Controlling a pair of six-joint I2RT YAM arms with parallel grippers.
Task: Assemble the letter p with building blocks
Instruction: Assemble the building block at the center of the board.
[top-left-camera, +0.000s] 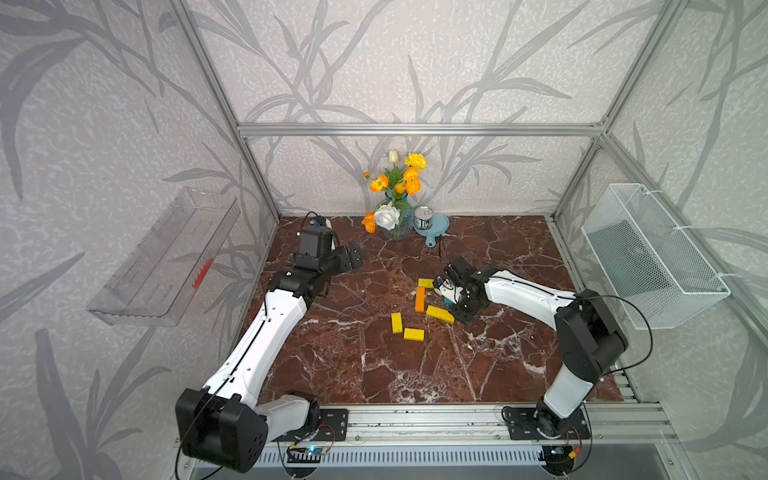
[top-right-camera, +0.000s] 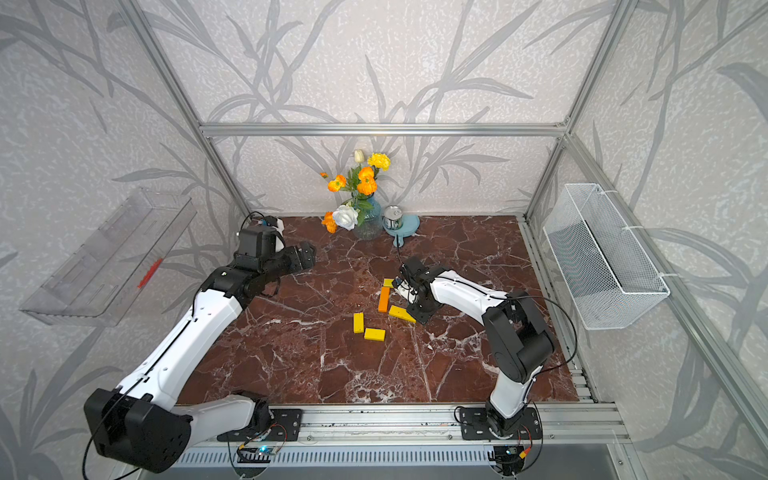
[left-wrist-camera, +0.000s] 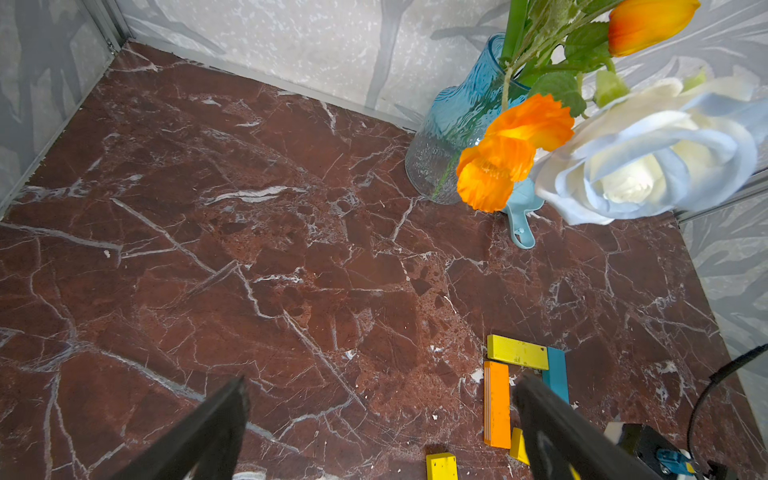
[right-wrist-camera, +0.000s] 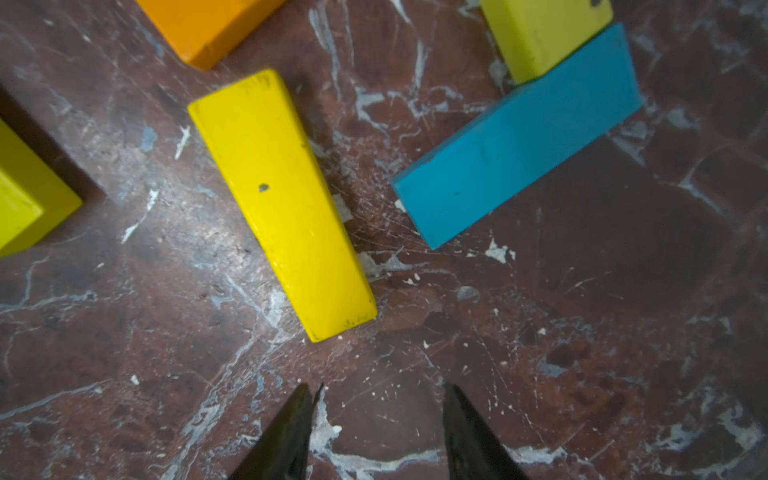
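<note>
- The letter p (left-wrist-camera: 496, 399) stands part-built near the middle of the surface (top-left-camera: 374, 374). An orange bar (top-left-camera: 420, 299) lies as the stem, and a top yellow bar (top-left-camera: 426, 283) lies crosswise just beyond its far end. A blue bar (left-wrist-camera: 556, 374) runs back from that bar's other end, touching it.
- The other building blocks lie loose on the near side. A slanted yellow bar (top-left-camera: 439, 313) sits just beside the stem's near end. A left yellow bar (top-left-camera: 397, 323) and a nearest yellow bar (top-left-camera: 414, 334) lie close together at a right angle.
- The right hand (right-wrist-camera: 380, 388) has its fingers partway apart with nothing between them. It hangs low over bare surface just short of the slanted yellow bar's end, with the blue bar ahead and to one side.
- The right arm (top-left-camera: 523, 291) rises from its base on the front rail (top-left-camera: 415, 419) and folds at a high black elbow. Its white forearm slopes inward and down to the blocks, with the wrist bent downward.
- The left hand (left-wrist-camera: 382, 378) is spread wide and holds nothing. It is raised above the back-left part of the surface, well apart from the blocks.
- The left arm (top-left-camera: 266, 332) stretches from the rail's left end along the left edge, bends at the wrist and turns the hand toward the middle.
- A vase of flowers (top-left-camera: 399, 228) stands at the back wall beside a tin can (top-left-camera: 423, 218) on a blue dish (top-left-camera: 438, 226).
- A wire basket (top-left-camera: 652, 257) hangs on the right wall and a clear tray (top-left-camera: 166, 257) on the left wall.
</note>
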